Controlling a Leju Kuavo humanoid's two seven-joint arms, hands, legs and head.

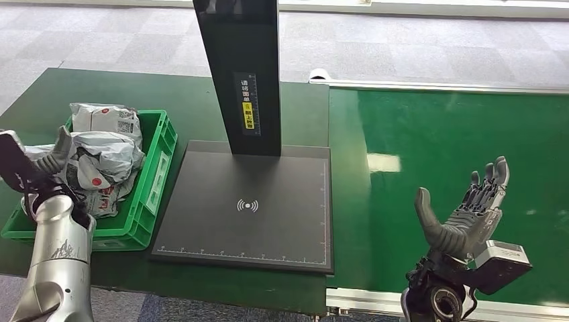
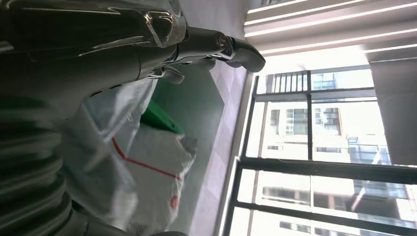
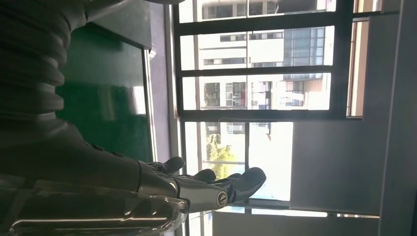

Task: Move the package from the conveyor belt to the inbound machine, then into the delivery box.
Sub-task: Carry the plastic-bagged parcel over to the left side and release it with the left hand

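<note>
So the packages (image 1: 100, 157) are piled in the green delivery box (image 1: 160, 168) at about 9 o'clock on the counter (image 1: 194, 100), right beside the black inbound machine (image 1: 248, 208) sitting dead center. The left hand (image 1: 30, 164) hovers over the box's near corner, fingers (image 1: 60, 147) spread, holding nothing. Over at 4 o'clock the right hand (image 1: 466, 211) floats above the bare green conveyor belt (image 1: 456, 134), palm up, fingers apart.

Parcel-sorting station: green conveyor belt (image 1: 456, 168), scanning platform (image 1: 248, 208), crate (image 1: 151, 194) of bagged packages (image 1: 100, 154).
</note>
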